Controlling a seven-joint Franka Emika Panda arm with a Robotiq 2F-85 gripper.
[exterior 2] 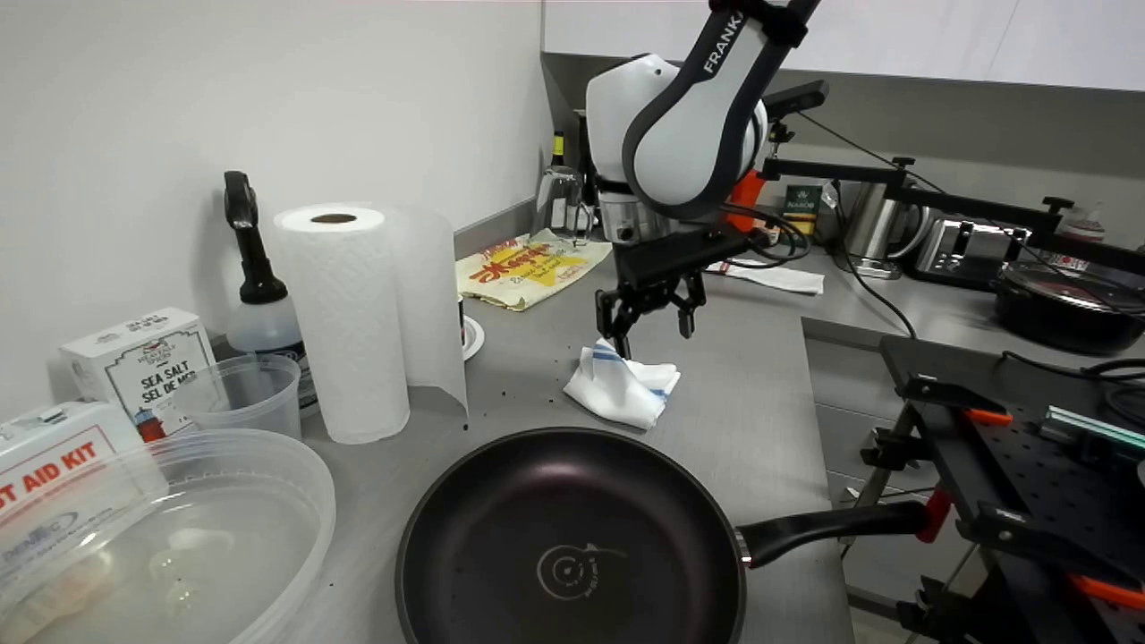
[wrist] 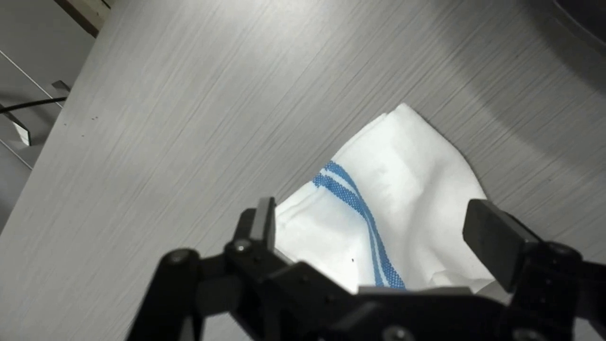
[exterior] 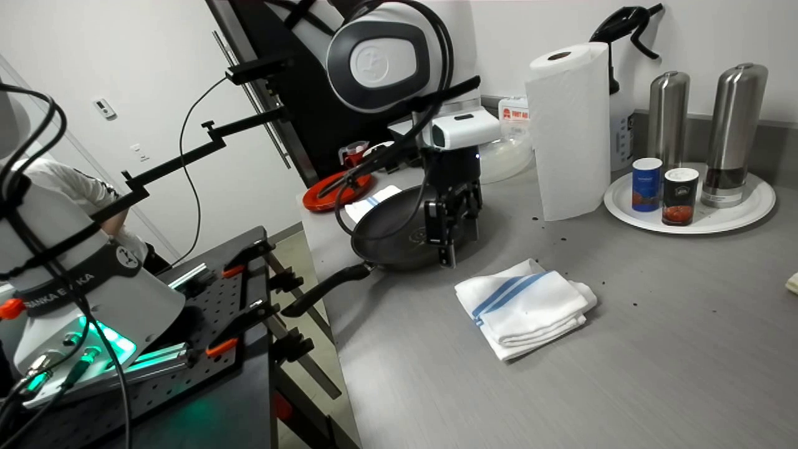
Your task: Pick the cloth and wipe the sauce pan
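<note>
Across the surface [exterior: 654,374], the sauce pan [exterior: 393,221] sits mid-frame in an exterior view, the folded cloth [exterior: 530,305] nearer; the hand [wrist: 371,213] is spread wide, only the wrist view framing the cloth between its fingers [wrist: 494,241].

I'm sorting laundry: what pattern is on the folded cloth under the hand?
The cloth is white with paired blue stripes, clearest in the wrist view.

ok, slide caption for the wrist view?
Open gripper poised above the blue-striped white cloth, which lies ungrasped on the gray counter.
</note>
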